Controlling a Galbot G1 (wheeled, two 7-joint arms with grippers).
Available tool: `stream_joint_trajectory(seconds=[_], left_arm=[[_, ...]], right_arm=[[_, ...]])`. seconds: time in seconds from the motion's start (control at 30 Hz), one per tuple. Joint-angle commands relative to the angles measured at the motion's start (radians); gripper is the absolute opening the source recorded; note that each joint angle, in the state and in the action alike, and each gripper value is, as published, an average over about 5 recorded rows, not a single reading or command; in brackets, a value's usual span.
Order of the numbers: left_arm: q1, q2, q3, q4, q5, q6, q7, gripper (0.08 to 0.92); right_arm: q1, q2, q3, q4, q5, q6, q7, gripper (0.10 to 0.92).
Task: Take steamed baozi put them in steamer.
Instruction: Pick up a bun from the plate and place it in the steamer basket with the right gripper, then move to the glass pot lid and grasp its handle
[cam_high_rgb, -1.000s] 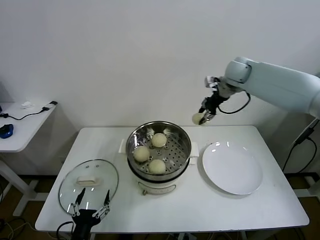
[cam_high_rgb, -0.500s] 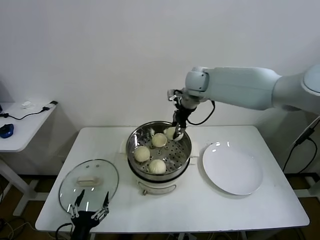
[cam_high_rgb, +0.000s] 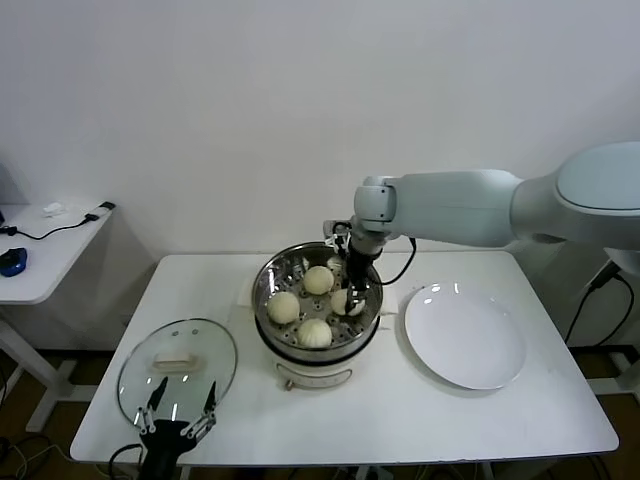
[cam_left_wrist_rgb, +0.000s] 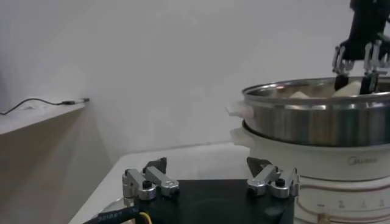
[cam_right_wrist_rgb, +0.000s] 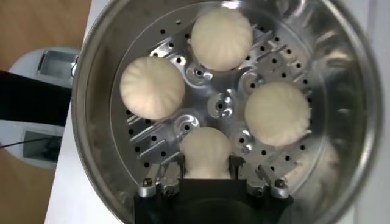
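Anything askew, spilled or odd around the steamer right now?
Nothing stands out. The steamer sits upright, three baozi rest on its perforated floor, and the right end effector holds the fourth low inside it.

A faint grey "Midea" brand mark stands on the steamer (cam_left_wrist_rgb: 317, 146)'s white base.

My right arm is a thick, smooth, pale grey-white shell ending in a rounded joint, with a thin black cable looping at the wrist above the dark, slim right gripper (cam_high_rgb: 352, 288), while the left gripper (cam_high_rgb: 180, 415) has a black body, silver screw-fastened fingers (cam_left_wrist_rgb: 141, 184) and a yellow-and-black cable.
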Motion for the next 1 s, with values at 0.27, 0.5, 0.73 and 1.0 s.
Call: stream_joint_trajectory(seconds=[0.27,0.5,0.73,1.0], left_arm=[[-0.009,0.006,0.003,-0.002,-0.002,0.007,0.001,0.823],[-0.01,0.007,0.005,0.001,0.0,0.007,0.0,0.823],[-0.014,0.006,0.004,-0.002,0.003,0.008,0.001,0.823],[-0.008,0.002,0.008,-0.007,0.033,0.003,-0.002,0.823]], right_arm=[[-0.019,-0.002,0.001,0.011,-0.006,-0.018,0.028,0.666],[0.019,-0.053,0.023,0.036,0.004,-0.004,0.032,0.815],[0.095,-0.204,0.084,0.101,0.019,0.056,0.052,0.823],[0.14,-0.48,0.099,0.25,0.103,0.365,0.312,0.823]])
